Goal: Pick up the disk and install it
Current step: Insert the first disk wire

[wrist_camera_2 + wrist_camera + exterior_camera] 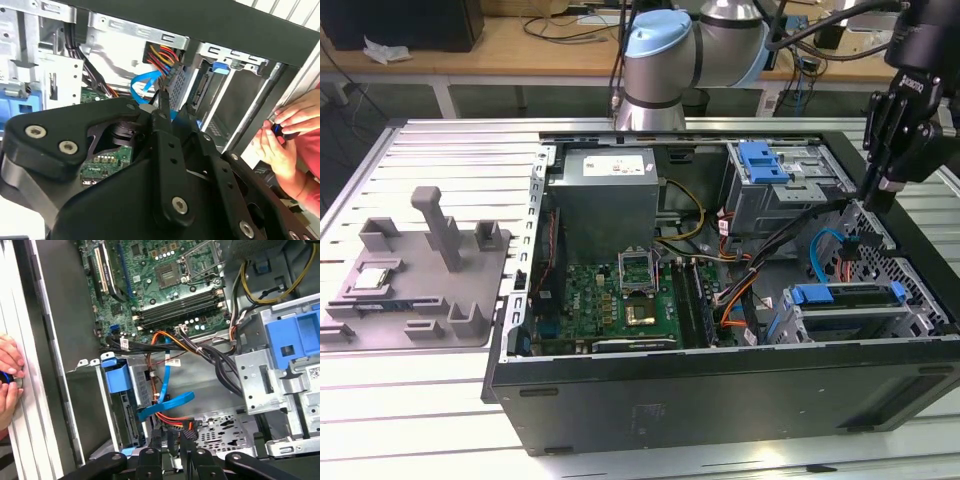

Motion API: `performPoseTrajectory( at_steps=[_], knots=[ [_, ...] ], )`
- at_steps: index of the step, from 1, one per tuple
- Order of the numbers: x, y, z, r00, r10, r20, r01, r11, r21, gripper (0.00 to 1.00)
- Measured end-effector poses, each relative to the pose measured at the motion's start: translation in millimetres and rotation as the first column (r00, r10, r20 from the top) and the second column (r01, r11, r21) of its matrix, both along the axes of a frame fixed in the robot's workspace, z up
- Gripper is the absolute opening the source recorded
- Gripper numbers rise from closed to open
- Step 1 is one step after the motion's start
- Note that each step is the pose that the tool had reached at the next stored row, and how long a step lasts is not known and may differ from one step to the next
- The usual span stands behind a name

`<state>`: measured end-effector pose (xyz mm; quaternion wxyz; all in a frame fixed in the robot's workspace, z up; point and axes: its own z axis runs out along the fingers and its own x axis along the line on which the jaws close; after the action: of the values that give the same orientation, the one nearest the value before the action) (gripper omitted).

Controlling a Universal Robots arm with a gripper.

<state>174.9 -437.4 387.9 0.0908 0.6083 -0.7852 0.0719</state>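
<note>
The disk (850,312) appears as a flat silver slab with blue rail ends. It stands on edge inside the metal cage at the near corner of the open computer case, on the exterior view's right. In the first wrist view the disk (134,400) sits under a blue tab. My gripper (875,205) hangs above the case's wall on the exterior view's right, over that cage and apart from it. In both wrist views the gripper (173,104) (170,440) shows a narrow gap between its fingers, with something most likely held.
A person's hands (285,135) (7,375) hold a small blue thing just outside the case wall by the cage. Bundled cables (210,355) and a blue ribbon (167,402) run beside the cage. A second cage with a blue bracket (765,160) stands behind. A grey fixture (420,280) lies outside.
</note>
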Motion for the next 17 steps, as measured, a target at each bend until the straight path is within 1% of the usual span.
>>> performPoseTrajectory(
  at_steps=[1,3,5,7,9,10,11,12,13,14,15,16,17],
  knots=[
    [0.7,2.4,-2.1,1.0000,-0.005,-0.0007,0.005,1.0000,-0.0012,0.29],
    [1.4,4.4,-4.8,0.9999,-0.010,-0.0018,0.010,0.9999,-0.0033,0.29],
    [2.7,7.9,-9.9,0.9998,-0.020,-0.0038,0.020,0.9998,-0.0100,0.29],
    [3.4,9.5,-11.6,0.9997,-0.023,-0.0052,0.023,0.9996,-0.0157,0.29],
    [4.7,11.0,-13.5,0.9995,-0.029,-0.0079,0.029,0.9991,-0.0304,0.29],
    [5.1,11.3,-13.8,0.9995,-0.031,-0.0084,0.031,0.9989,-0.0356,0.29],
    [6.1,11.7,-14.4,0.9993,-0.036,-0.0106,0.035,0.9981,-0.0496,0.29],
    [7.0,11.9,-14.9,0.9991,-0.040,-0.0129,0.039,0.9973,-0.0617,0.29],
    [7.7,11.9,-15.2,0.9989,-0.044,-0.0142,0.043,0.9966,-0.0708,0.29],
    [8.7,12.1,-15.7,0.9987,-0.049,-0.0159,0.047,0.9953,-0.0846,0.29],
    [9.8,12.3,-16.3,0.9984,-0.054,-0.0183,0.052,0.9935,-0.1015,0.29],
    [10.5,12.5,-16.8,0.9982,-0.057,-0.0197,0.055,0.9921,-0.1129,0.29],
    [10.9,12.6,-16.9,0.9980,-0.059,-0.0206,0.056,0.9913,-0.1186,0.29]
  ],
)
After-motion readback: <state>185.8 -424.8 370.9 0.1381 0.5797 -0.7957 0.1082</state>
